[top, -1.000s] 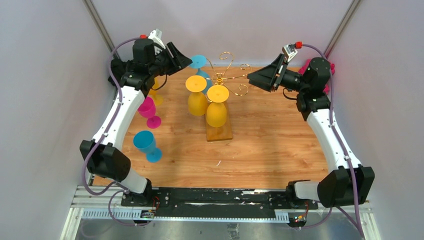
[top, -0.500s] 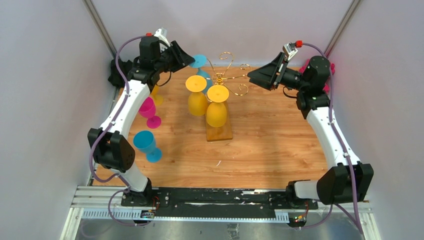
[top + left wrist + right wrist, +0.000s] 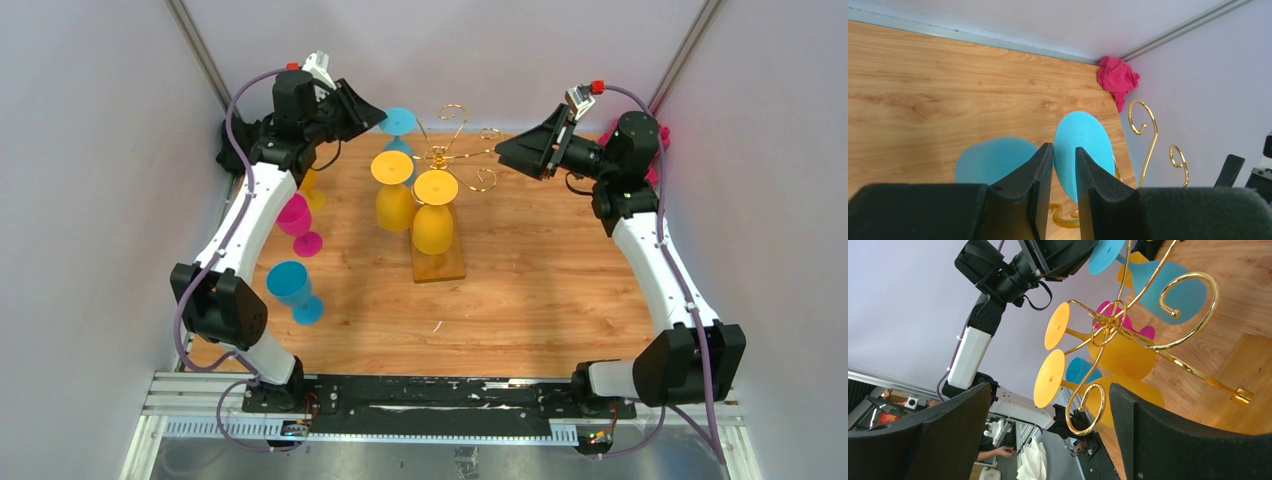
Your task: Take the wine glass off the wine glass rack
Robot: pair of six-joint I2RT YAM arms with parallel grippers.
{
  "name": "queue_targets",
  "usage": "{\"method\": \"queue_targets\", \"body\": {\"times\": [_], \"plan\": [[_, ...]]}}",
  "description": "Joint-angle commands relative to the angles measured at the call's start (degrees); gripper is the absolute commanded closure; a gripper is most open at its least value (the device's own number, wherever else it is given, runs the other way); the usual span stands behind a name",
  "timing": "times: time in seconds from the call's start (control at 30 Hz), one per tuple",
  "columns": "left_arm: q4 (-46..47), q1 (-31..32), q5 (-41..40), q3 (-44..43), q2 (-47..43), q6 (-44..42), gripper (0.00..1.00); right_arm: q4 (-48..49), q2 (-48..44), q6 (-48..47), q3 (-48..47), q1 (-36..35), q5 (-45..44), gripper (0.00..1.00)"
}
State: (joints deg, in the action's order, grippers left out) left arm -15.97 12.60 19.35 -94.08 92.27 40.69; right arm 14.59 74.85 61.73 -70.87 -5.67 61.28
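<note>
Since a second earlier, the left gripper had pushed in to the back-left side of the rack, and its fingers had drawn in from a wider spread to a slim gap. They sat on either side of the foot's edge on the blue glass, which hung upside down there, though whether they actually pinched its foot could not be told. The right gripper hung just right of the rack, aimed at it as before, fingers spread wide and empty, while two yellow glasses hung inverted at the rack's front-left.
</note>
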Motion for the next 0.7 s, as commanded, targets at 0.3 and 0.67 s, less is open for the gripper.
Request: {"method": "queue_targets", "body": {"times": [0.3, 0.67], "plan": [[4.92, 0.08, 4.02, 4.37, 0.75, 2.23, 0.75, 2.6, 0.47, 1.05, 0.22, 0.97, 0.38, 0.08], [6.24, -0.12, 4.26, 5.06, -1.61, 4.06, 0.82, 4.78, 0.8, 2.34, 1.33, 1.1, 0.16, 0.08]]}}
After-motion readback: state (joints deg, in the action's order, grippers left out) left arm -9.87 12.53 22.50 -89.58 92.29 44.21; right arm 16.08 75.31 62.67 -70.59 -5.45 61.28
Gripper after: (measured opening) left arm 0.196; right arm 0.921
